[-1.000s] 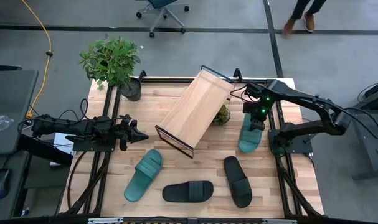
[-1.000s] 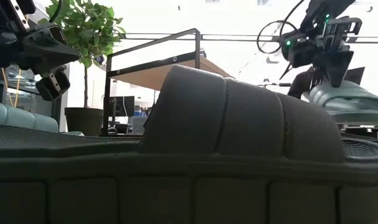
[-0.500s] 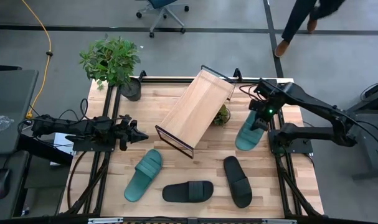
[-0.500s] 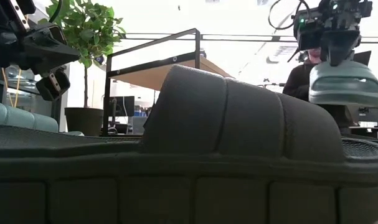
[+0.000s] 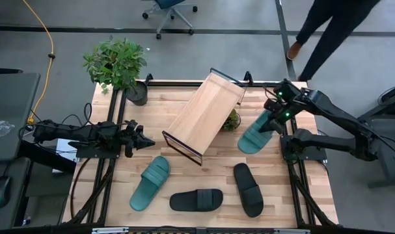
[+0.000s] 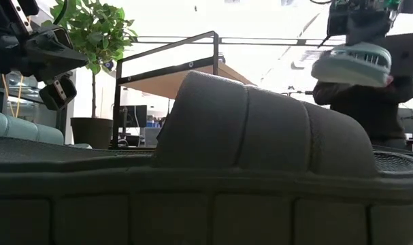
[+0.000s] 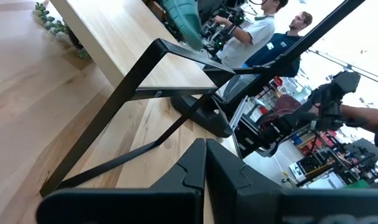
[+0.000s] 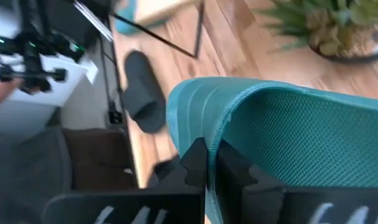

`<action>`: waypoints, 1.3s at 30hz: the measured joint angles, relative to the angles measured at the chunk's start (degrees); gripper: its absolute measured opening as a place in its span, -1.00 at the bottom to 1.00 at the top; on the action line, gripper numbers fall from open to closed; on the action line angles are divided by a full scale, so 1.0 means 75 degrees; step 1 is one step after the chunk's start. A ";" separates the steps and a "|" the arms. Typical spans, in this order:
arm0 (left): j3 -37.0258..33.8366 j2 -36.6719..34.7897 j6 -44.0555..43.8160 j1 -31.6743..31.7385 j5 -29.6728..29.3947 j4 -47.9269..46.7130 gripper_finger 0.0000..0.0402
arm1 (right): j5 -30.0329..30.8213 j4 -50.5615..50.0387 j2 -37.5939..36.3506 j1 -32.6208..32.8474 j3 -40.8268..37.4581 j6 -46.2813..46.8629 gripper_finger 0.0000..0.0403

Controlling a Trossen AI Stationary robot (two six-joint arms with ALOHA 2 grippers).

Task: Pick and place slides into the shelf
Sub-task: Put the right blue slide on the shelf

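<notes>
My right gripper [image 5: 274, 119] hangs above the table's far right, shut on a teal slide [image 5: 254, 135], which shows high up in the low view [image 6: 352, 64] and close in the wrist view [image 8: 282, 130]. The shelf [image 5: 207, 110], a slanted wooden board on a black frame, stands left of it. A second teal slide [image 5: 150, 182] and two black slides [image 5: 196, 199] [image 5: 248, 188] lie flat on the near table. One black slide [image 6: 247, 129] fills the low view. My left gripper [image 5: 140, 138] waits shut at the left. My right gripper pinches the teal slide's strap at its edge [image 8: 221, 127] between its two fingers, near the slide's far-right end. The fingers slant down from the far right. The slide is lifted clear of the table, its free end [image 5: 244, 144] pointing toward the shelf's near side.
A large potted plant [image 5: 119, 65] stands at the far left corner and a small plant [image 5: 231, 120] sits between the shelf and the held slide. A person [image 5: 327, 29] walks beyond the far edge. Bare wood lies between the shelf and the lying slides.
My right gripper has risen and tipped more level, carrying the teal slide up off the table. The slide has swung from lying near-to-far into a slant, its free end now toward the shelf. The person behind the table has walked along.
</notes>
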 joint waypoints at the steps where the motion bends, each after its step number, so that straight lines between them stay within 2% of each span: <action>1: -0.0003 0.0000 -0.0001 0.0000 0.0000 0.0000 -1.00 | -0.0102 0.0164 -0.0069 0.0000 0.0001 0.0162 -1.00; 8: 0.0000 -0.0002 -0.0003 0.0000 0.0000 0.0000 -1.00 | -0.0683 0.1477 -0.0498 0.0000 0.0002 0.1442 -1.00; 18: -0.0003 -0.0003 -0.0130 0.0001 0.0000 0.0000 -1.00 | -0.0750 0.3743 -0.1009 0.0000 0.0002 0.3758 -1.00; 24: -0.0002 -0.0001 -0.0140 0.0000 0.0000 0.0000 -1.00 | -0.0407 0.4839 -0.1201 0.0000 0.0002 0.5187 -1.00; 28: -0.0002 -0.0002 -0.0143 0.0001 -0.0008 0.0000 -1.00 | -0.0060 0.5097 -0.1277 0.0087 0.0008 0.5769 -1.00; 33: -0.0003 0.0000 -0.0143 0.0000 -0.0168 -0.0009 -1.00 | 0.0672 0.5121 -0.1338 0.0507 0.0008 0.6301 -1.00; 39: -0.0003 -0.0003 -0.0143 0.0001 -0.0230 -0.0017 -1.00 | 0.1933 0.5565 -0.1332 0.1295 0.0008 0.7063 -1.00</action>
